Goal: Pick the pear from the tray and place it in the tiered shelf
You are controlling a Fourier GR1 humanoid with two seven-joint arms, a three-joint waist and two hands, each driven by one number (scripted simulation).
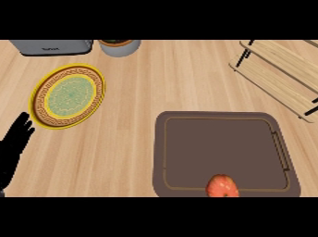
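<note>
Pear (223,186): near edge of tray (189,139), untouched.
Left robot hand (8,148): spread, resting.
Next: reach, grasp pear, then shelf (284,78).

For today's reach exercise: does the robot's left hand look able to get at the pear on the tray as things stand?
Probably yes: the left hand rests open at the left edge, and only bare counter lies between it and the pear on the tray.

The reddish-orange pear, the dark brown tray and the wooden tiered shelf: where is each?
Reddish-orange pear (222,186), head view: its top.
Dark brown tray (216,139), head view: bare floor.
Light wooden tiered shelf (284,83), head view: lower board.
</note>
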